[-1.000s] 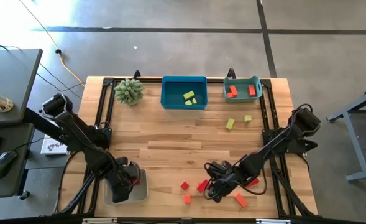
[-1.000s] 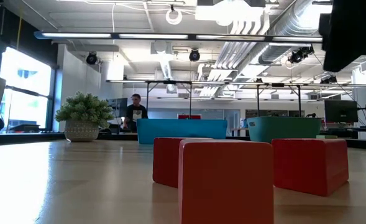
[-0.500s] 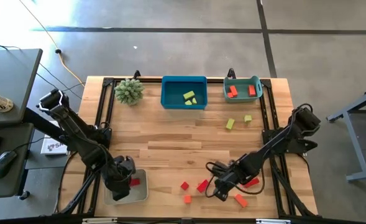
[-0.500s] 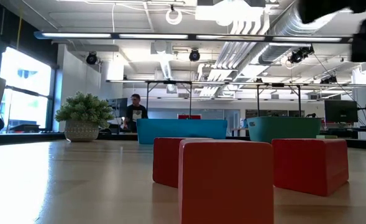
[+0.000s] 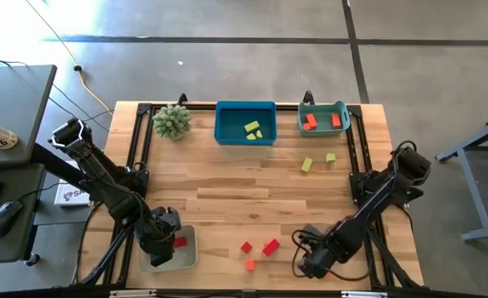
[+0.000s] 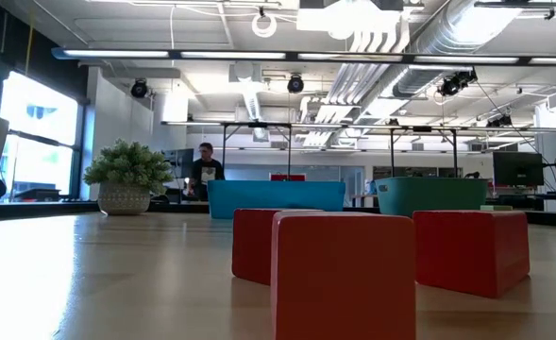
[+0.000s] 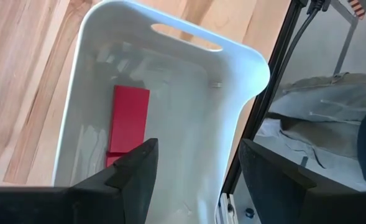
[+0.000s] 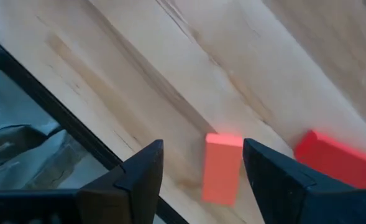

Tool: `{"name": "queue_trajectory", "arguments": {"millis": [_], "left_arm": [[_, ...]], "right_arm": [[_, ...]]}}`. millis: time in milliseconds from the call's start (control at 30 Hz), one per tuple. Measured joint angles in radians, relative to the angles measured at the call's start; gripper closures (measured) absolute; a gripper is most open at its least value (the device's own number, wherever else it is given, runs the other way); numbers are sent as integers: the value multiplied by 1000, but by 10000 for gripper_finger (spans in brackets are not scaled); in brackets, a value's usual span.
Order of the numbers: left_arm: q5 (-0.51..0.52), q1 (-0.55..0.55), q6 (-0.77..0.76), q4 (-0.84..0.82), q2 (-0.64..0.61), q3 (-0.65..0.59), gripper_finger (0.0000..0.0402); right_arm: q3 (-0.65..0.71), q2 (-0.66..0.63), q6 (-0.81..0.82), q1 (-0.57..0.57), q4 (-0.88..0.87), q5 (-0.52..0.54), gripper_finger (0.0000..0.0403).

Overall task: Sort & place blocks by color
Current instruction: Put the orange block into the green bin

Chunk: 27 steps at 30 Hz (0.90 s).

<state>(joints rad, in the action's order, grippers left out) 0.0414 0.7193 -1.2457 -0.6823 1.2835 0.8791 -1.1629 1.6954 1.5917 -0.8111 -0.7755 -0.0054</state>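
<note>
Blocks first: three sit loose on the bare wood near your front edge, two red [image 5: 270, 247] [image 5: 246, 247] and one orange [image 5: 250, 265], close together but apart. Three yellow-green blocks [image 5: 253, 128] lie in the blue tray [image 5: 245, 108] at the far edge; two red-orange ones [image 5: 310, 122] lie in the teal tray [image 5: 343, 108] beside it. Two more yellow-green pieces [image 5: 307, 165] [image 5: 330, 157] rest on the table just in front of the teal tray. A red bar [image 7: 129, 117] lies flat in the white tray [image 7: 170, 37] at your front left corner (a second red piece shows below it, partly cut off by the fingers). The left gripper [image 5: 162, 235] hangs over that white tray, fingers spread wide with nothing between them. The right gripper [image 5: 313, 261] is low over the front right of the table, fingers also wide apart and empty; its wrist view looks down on an orange bar [image 8: 222, 167] and a red block [image 8: 335, 159] lying on the wood near the table's edge, not touching each other. The spiky green plant [image 5: 171, 121] stands at the far left corner, beside the blue tray. In the low view a person [image 6: 204, 170] shows far back in the room beyond the table.
</note>
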Motion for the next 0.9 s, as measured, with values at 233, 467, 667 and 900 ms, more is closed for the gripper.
{"name": "queue_trajectory", "arguments": {"millis": [233,467,667,900], "left_arm": [[14,0,0,-1,0,0,188],[15,0,3,0,0,0,188],[23,0,11,-1,0,0,188],[34,0,30,-1,1,0,188]], "right_arm": [[0,58,128,-43,-15,-46,178],[0,121,222,-68,-1,-129,176],[0,148,243,-82,68,-125,176],[0,194,295,-83,66,-129,176]]}}
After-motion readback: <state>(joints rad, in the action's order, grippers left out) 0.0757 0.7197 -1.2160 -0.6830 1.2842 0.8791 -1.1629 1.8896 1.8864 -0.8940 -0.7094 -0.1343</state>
